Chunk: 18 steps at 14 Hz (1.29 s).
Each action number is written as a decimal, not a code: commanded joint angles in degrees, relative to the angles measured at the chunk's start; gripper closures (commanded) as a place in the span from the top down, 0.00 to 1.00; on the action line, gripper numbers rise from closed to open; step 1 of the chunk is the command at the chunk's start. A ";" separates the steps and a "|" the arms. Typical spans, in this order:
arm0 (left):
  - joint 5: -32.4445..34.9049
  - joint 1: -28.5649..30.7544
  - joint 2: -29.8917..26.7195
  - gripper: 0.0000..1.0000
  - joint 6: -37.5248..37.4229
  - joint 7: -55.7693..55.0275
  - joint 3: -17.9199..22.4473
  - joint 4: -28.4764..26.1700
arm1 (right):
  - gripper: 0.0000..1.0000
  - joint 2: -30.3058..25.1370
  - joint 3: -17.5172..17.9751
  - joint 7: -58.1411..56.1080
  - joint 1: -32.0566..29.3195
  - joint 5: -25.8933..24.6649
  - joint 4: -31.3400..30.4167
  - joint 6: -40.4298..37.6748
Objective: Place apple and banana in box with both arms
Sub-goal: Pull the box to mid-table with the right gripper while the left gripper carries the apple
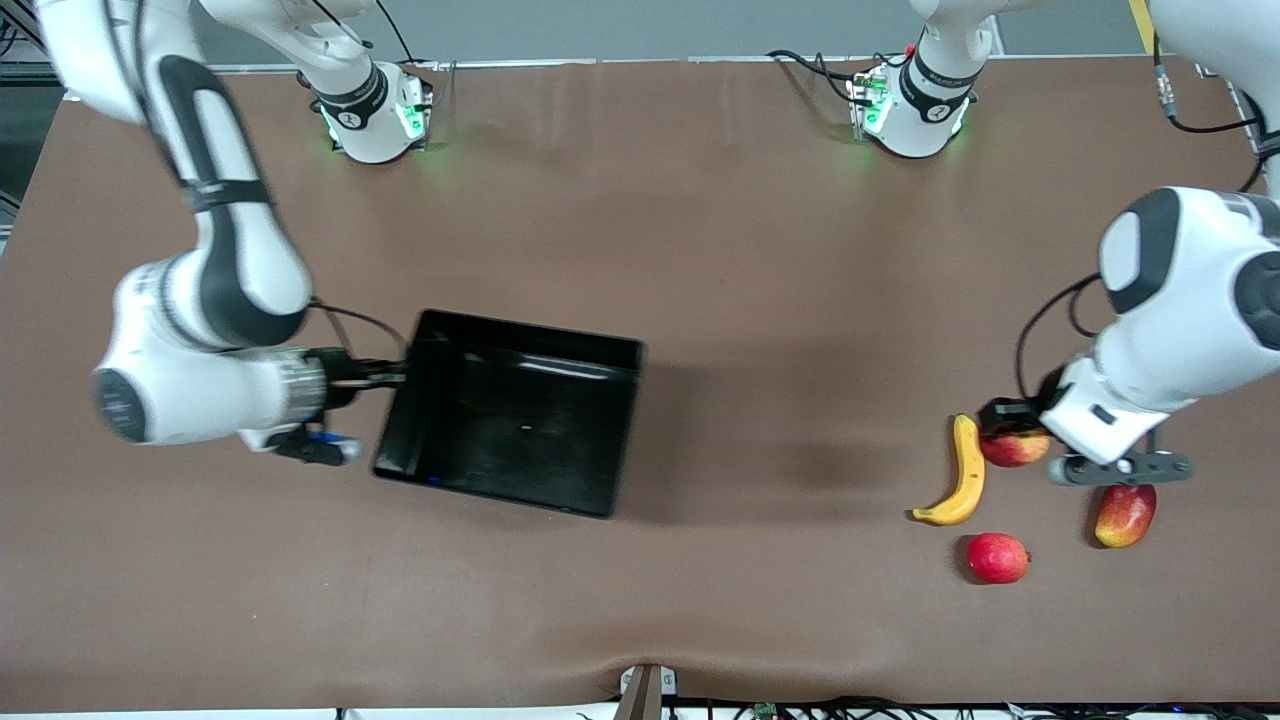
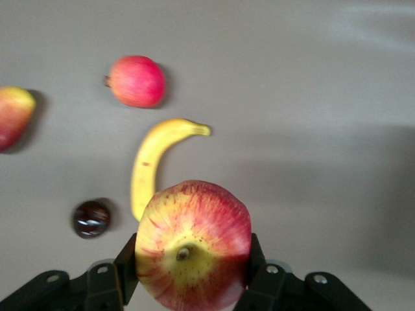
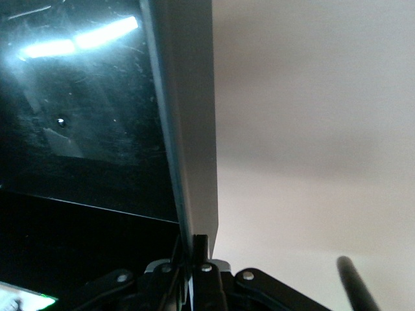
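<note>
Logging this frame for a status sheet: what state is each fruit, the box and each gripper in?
apple: gripped, lifted off the table
banana: lying on the table, untouched
pinkish-red round fruit: resting on the table
mango-like fruit: resting on the table
box: empty, wall pinched
left gripper: shut on apple
right gripper: shut on the box wall

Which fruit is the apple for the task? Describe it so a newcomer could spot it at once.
Look at the fruit cluster at the left arm's end of the table. The apple is the one clamped in the left gripper, beside the banana. Unlike the smooth pinkish fruit and the elongated mango, it has yellow streaks.
</note>
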 commanded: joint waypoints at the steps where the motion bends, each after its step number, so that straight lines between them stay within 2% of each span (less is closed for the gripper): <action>1: -0.40 -0.90 0.31 0.04 -0.56 -6.31 -3.04 -0.62 | 0.00 3.10 -0.81 4.55 7.32 3.04 0.31 9.85; 4: -0.40 -5.21 2.68 0.04 -0.21 -10.36 -3.14 0.26 | 0.00 8.29 -0.81 5.25 13.14 4.80 0.49 16.73; 6: 0.04 -7.50 4.53 0.00 0.23 -11.60 -3.05 0.26 | 0.00 10.14 -0.81 5.17 15.34 5.33 0.66 20.60; 8: 0.21 -8.82 5.85 0.00 1.72 -11.69 -3.05 0.17 | 0.00 11.90 -0.81 5.43 16.75 5.24 1.97 21.58; 9: 0.13 -9.09 6.38 0.01 3.03 -11.78 -3.05 0.08 | 0.07 12.43 -0.81 7.26 17.80 5.24 2.33 21.67; 10: 0.13 -9.44 6.99 0.03 3.74 -12.22 -3.05 -0.01 | 0.76 12.52 -0.81 11.71 18.51 5.24 2.42 22.45; 11: 0.13 -10.66 7.96 0.03 3.84 -13.44 -3.05 0.17 | 1.00 13.13 -0.89 15.76 19.13 4.37 2.42 25.25; 14: 0.13 -15.57 10.33 0.03 8.21 -20.02 -2.87 0.17 | 1.00 11.65 -1.24 15.89 18.17 4.02 3.91 26.60; 18: 0.74 -19.28 15.07 0.03 16.66 -22.15 -2.35 0.17 | 1.00 7.78 -1.42 15.71 12.82 3.66 4.97 20.72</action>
